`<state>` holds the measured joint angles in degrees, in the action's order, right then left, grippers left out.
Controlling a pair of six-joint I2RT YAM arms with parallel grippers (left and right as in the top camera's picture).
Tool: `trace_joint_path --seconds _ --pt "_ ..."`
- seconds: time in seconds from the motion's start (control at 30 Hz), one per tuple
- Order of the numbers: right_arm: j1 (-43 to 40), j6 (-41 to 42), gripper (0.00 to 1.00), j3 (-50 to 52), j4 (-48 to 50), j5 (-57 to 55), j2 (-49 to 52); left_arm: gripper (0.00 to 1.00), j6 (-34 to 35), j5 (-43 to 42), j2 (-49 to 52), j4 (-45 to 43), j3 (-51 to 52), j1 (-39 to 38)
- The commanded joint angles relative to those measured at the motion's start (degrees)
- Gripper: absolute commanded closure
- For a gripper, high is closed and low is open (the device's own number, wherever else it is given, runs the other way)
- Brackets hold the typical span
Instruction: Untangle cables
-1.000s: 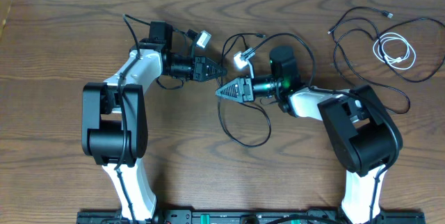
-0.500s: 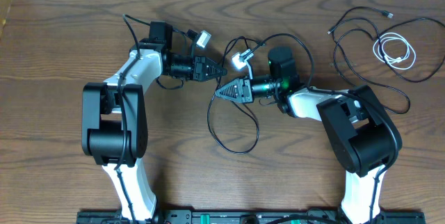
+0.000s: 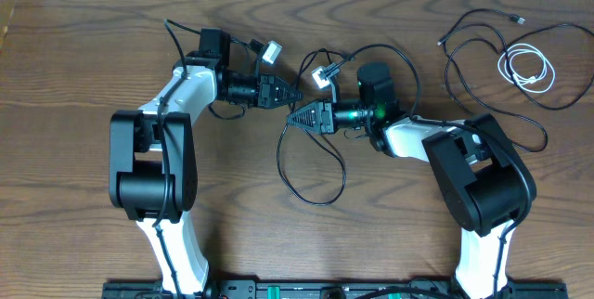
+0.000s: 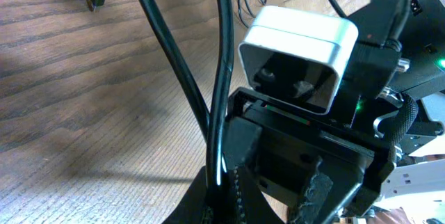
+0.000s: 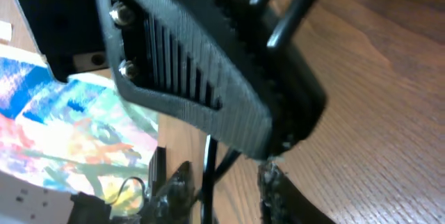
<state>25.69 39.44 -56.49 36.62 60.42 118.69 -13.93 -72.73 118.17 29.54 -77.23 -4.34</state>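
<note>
- The thin black cable (image 4: 221, 113) lies at the middle of the brown wooden worktop (image 3: 74, 58). Its slack loop hangs toward the near edge, and both arms meet on it.
- To do this step well, I judge, the two holds should draw apart slowly and low, so that the loop opens rather than cinches into a knot.
- The left gripper (image 3: 295, 97) is closed down, with the cable pinched between its ridged pads.
- The right gripper (image 3: 290, 121), just beside it, is part open at the same cable.
- A second black cable (image 3: 448, 67) and a coiled white cable (image 3: 526, 67) rest near the far right corner, well apart.
</note>
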Motion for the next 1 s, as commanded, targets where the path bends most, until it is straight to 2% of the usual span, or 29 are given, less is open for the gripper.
trace_joint_path --seconds 0.0,0.13,0.3,0.53,0.6,0.77,0.97 --pt "0.24 2.21 0.64 -0.07 0.04 -1.68 0.68 0.92 -0.35 -0.15 -1.7 -0.11 -0.57 -0.28" --pt "0.31 2.34 0.64 -0.07 0.11 -1.79 0.68 0.92 -0.35 -0.13 -1.7 -0.11 -0.57 -0.31" --pt "0.92 2.6 0.7 -0.07 1.36 -1.79 0.68 0.92 -0.35 -0.13 -1.7 -0.13 -0.57 -0.31" --pt "1.53 4.9 0.74 -0.07 5.29 -1.88 0.68 0.92 -0.37 -0.11 -1.7 -0.33 -0.57 -0.39" --pt "1.77 4.87 0.76 -0.07 5.18 -1.86 0.68 0.92 -0.37 -0.11 -1.7 -0.33 -0.57 -0.39" --pt "2.16 4.87 0.92 -0.07 5.22 -3.26 0.68 0.92 -0.37 -0.11 -1.7 -0.33 -0.57 -0.39" --pt "2.16 4.85 0.99 -0.07 5.11 -5.84 0.68 0.91 -0.37 0.2 -1.7 -0.35 -0.57 -0.39"
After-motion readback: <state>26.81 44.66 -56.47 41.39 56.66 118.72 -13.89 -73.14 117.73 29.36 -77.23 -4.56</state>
